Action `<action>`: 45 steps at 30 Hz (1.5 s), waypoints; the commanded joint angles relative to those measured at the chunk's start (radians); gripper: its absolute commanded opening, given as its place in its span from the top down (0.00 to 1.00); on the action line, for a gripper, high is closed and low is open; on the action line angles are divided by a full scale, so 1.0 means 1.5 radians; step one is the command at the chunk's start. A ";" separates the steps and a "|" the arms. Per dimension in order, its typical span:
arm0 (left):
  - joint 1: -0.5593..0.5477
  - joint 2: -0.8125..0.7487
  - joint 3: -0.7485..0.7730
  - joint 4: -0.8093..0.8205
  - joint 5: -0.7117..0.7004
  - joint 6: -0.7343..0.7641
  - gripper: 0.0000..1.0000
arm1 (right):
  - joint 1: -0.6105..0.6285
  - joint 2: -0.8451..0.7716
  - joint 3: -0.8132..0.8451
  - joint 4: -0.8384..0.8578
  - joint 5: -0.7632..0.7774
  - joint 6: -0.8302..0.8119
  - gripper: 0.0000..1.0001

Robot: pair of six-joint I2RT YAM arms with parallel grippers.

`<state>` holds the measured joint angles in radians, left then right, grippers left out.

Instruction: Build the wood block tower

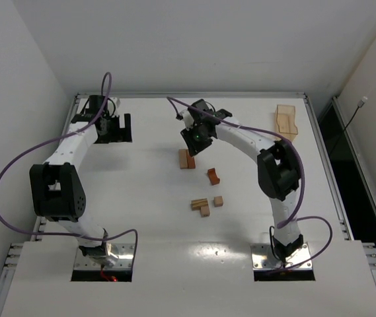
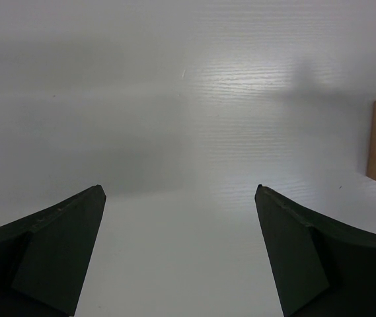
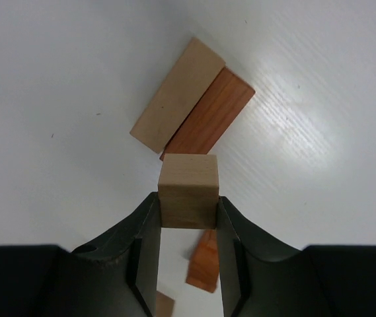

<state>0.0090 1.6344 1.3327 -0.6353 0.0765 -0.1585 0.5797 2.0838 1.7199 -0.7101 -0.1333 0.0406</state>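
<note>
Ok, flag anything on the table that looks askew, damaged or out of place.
Nothing stands out. The two bars lie touching side by side, the right fingers hold a tan cube squarely, and the loose blocks show no visible damage.

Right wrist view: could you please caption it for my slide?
Right gripper holds tan cube near tan bar and reddish bar.

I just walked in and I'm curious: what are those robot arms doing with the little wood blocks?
They are building a block tower, and it has barely begun. The right gripper pinches a light tan cube close to a tan bar and a reddish bar lying side by side on the table. The left gripper is open and holds nothing. A few other blocks lie loose nearby.
</note>
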 commanded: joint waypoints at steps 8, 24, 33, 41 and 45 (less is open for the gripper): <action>0.009 -0.004 0.016 0.004 0.006 -0.011 0.04 | 0.019 -0.043 0.029 0.031 0.107 0.255 1.00; 0.022 -0.010 0.009 0.010 0.000 -0.011 0.04 | 0.012 0.024 0.083 -0.018 0.107 0.317 1.00; 0.022 -0.010 0.009 0.010 0.000 -0.011 0.04 | 0.020 0.063 0.111 -0.006 0.108 0.310 1.00; 0.022 -0.010 0.003 0.010 0.000 -0.011 0.04 | 0.020 0.087 0.132 0.015 0.100 0.297 1.00; 0.022 -0.004 0.003 0.010 0.000 -0.011 0.04 | 0.020 0.101 0.139 0.021 0.100 0.297 1.00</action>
<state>0.0280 1.6344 1.3327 -0.6380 0.0788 -0.1658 0.6048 2.2139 1.8755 -0.7223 0.0223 0.4896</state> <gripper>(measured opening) 0.957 0.295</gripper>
